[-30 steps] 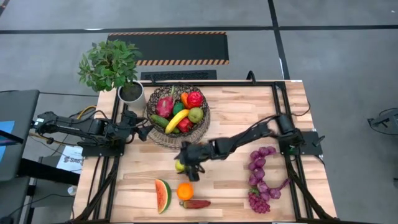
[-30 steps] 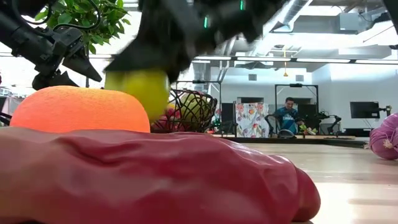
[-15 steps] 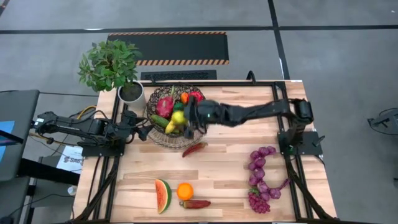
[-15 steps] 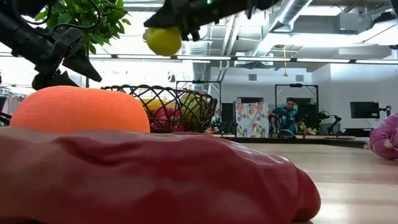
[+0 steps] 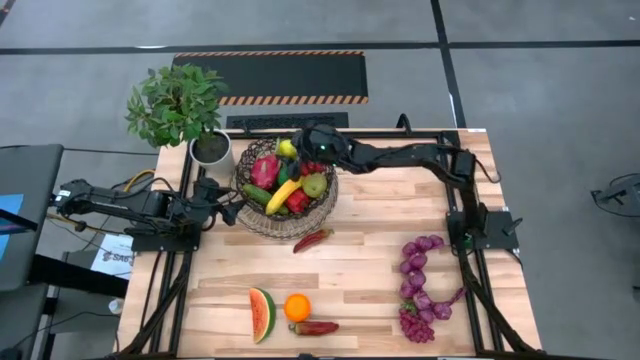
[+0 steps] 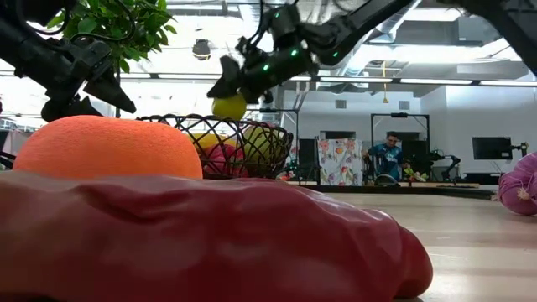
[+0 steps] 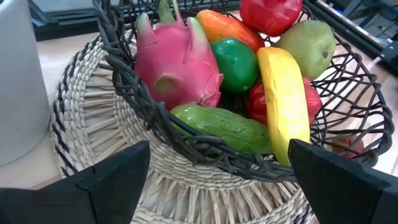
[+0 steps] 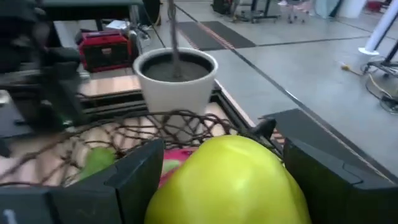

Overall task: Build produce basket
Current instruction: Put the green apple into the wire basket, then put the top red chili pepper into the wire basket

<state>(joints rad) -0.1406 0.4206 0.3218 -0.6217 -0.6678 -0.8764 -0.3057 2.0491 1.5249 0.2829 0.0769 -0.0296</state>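
The dark wire basket stands on a pale woven mat at the table's far left. It holds a pink dragon fruit, banana, pear, red apple and cucumber. My right gripper hangs above the basket's far rim, shut on a round yellow-green fruit. My left gripper waits open at the basket's left side, its fingers apart before the mat and the basket wall. My right gripper pinches the yellow-green fruit between its two fingers, one on each side of it. The fingers reach in nearly level from the table's right. The fruit hangs clear above the basket's far rim.
A white plant pot with a leafy plant stands just left of the basket's far side. A watermelon slice, orange and red pepper lie near the front edge. A small red pepper lies before the basket, with purple grapes at the right.
My right gripper has lifted the yellow-green fruit from the table in front of the basket. It has swung toward the far edge, across the basket, and now stands over the far rim. It has stayed shut on the fruit throughout.
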